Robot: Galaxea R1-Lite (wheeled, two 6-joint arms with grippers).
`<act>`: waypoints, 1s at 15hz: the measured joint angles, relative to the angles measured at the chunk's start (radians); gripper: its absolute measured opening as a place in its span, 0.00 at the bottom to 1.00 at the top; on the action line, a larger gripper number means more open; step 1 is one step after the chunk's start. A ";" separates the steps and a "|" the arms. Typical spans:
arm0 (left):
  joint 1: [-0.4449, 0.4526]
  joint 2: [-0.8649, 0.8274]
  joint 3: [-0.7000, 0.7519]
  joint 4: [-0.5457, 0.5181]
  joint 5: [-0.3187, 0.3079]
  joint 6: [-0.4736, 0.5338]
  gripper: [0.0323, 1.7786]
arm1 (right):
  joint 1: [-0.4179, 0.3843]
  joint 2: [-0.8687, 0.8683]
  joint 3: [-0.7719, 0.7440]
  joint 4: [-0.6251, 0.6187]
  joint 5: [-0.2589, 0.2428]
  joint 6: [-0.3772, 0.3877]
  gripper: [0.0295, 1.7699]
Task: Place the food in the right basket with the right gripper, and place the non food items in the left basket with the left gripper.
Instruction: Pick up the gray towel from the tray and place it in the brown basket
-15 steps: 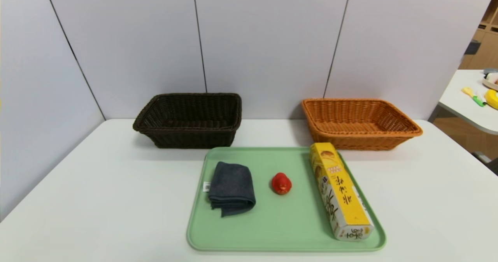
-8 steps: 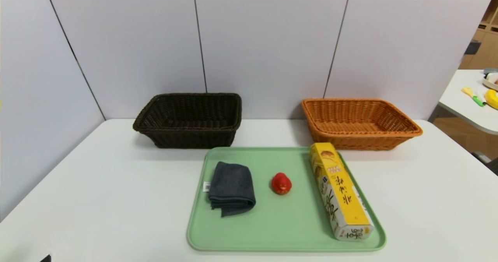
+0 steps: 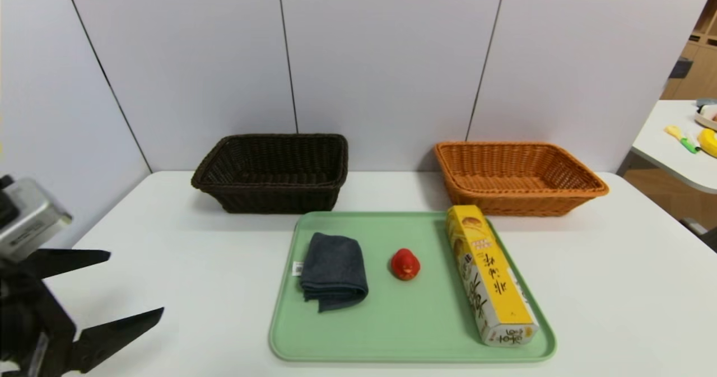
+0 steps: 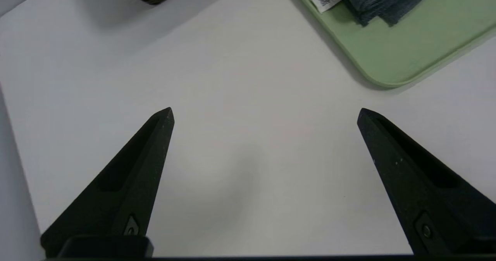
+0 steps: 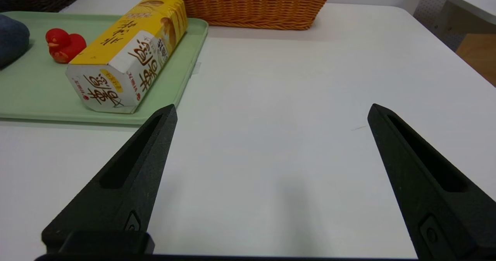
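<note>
**A:** ok so why's the left pincer [image 3: 136, 283] hanging out over bare table [image 3: 196, 321] beside the tray [image 3: 411, 353]? Spread really wide, nothing in it.

**B:** My guess is it's lining up for the folded cloth [image 3: 334, 270]. That's on the tray's left side, tag [image 3: 297, 268] poking out, and wide open makes sense for something floppy and broad. Could just bunch up or slip if it only pinches an edge, though.

**A:** And the red duck [image 3: 405, 264]? It's between the cloth and the yellow carton [image 3: 493, 276].

**B:** Non-food too, so same arm, same dark brown basket [image 3: 274, 198], back left behind the tray. Looks empty, like the orange basket [image 3: 521, 198] back right. So nothing's sorted imo.

**A:** Carton's the food then, lying lengthwise along the tray's right side, far end near the orange basket.

**B:** Yeah, handy spot for the right pincer [image 5: 272, 106]. That one's gaping too, holding nothing, over the table off the tray's near right corner. I'd grab the carton across its narrow width.
</note>
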 joint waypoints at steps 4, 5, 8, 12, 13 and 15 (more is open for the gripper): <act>-0.161 0.255 -0.151 0.007 0.000 -0.024 0.95 | 0.000 0.000 0.000 0.000 0.000 0.000 0.96; -0.204 0.311 -0.191 0.013 0.000 -0.046 0.95 | 0.000 0.000 0.000 0.001 0.000 0.000 0.96; -0.330 0.454 -0.301 0.053 0.010 -0.180 0.95 | 0.000 0.000 0.000 0.001 0.000 0.000 0.96; -0.449 0.577 -0.390 0.065 0.131 -0.412 0.95 | 0.000 0.000 0.000 0.000 0.000 0.000 0.96; -0.468 0.607 -0.411 0.065 0.180 -0.459 0.95 | 0.000 0.000 0.000 0.000 0.000 0.000 0.96; -0.492 0.661 -0.446 0.061 0.252 -0.536 0.95 | 0.000 0.000 0.000 0.000 0.000 0.000 0.96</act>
